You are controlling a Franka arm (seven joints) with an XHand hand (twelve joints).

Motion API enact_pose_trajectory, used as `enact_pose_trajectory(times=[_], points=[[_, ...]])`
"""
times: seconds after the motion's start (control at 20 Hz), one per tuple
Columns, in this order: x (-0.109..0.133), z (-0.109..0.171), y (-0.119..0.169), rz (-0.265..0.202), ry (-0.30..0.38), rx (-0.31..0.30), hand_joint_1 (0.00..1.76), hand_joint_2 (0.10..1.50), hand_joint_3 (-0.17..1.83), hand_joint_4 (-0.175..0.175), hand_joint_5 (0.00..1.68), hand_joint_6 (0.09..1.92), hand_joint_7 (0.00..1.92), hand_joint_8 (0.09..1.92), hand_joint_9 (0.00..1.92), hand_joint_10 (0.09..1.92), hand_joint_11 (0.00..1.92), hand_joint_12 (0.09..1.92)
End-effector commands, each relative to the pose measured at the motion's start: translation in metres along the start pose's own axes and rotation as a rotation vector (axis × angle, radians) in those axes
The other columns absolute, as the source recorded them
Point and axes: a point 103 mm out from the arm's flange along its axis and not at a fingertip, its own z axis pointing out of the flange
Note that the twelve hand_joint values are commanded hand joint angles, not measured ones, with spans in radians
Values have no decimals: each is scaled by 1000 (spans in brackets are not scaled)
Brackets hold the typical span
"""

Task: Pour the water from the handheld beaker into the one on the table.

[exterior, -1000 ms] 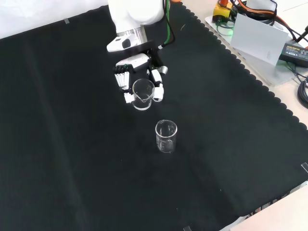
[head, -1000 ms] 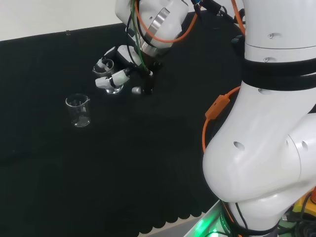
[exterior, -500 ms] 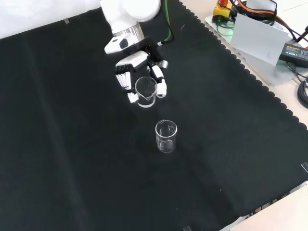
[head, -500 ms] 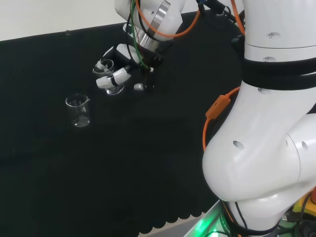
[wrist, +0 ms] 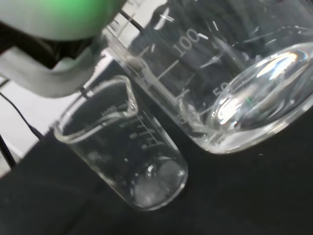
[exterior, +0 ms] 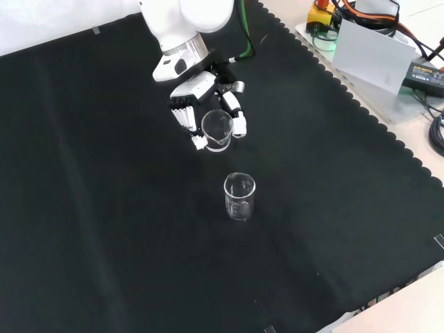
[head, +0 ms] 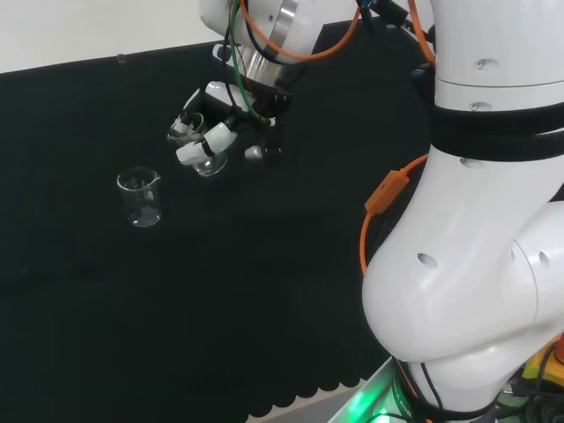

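1. Curled round a clear beaker (exterior: 217, 128), the hand (exterior: 198, 104) holds it up off the black cloth (exterior: 104, 208): in the front view the fingers (exterior: 186, 114) wrap the glass from the left and the thumb (exterior: 236, 119) presses it from the right.
2. Front view: the held beaker is tipped a little, its open mouth turned up toward the camera.
3. Head view: the hand (head: 211, 132) hangs under the white arm (head: 264, 26), with the held beaker (head: 209, 159) between its white fingertips.
4. Second beaker (exterior: 239, 196): it stands upright on the cloth, below the held one in the front view, near it but clearly apart.
5. Head view: this standing beaker (head: 140, 196) is to the lower left of the hand, with its spout toward the hand.
6. Wrist view: the held beaker (wrist: 234, 83) is close and large, with printed graduation marks on its wall and a bright shine in its rounded base; whether that is water I cannot tell.
7. Wrist view: the standing beaker (wrist: 124, 161) lies just beyond the held one, spout toward it, and looks empty apart from a faint sheen at the bottom.
8. At the right edge of the front view, off the scalloped border of the cloth, lie a grey box (exterior: 371, 55) and some cables (exterior: 433, 132).
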Motion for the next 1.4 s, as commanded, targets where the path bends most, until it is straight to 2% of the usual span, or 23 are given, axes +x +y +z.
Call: enact_pose_trajectory(times=[0.05,0.45,0.8,1.0,1.4], points=[[10,-3,3,-8,-72,46,1194,543,715,80,1585,89,1876,87,1876,87,1630,599],[16,-1,3,-4,-124,83,1195,541,719,74,1587,88,1877,87,1877,87,1631,598],[29,2,12,-10,-202,121,1196,539,722,70,1588,87,1878,87,1878,87,1631,596],[32,1,16,-7,-229,145,1199,529,737,54,1595,87,1880,87,1881,87,1633,589],[39,5,23,4,-295,198,1199,529,739,50,1597,87,1879,87,1881,87,1632,587]])
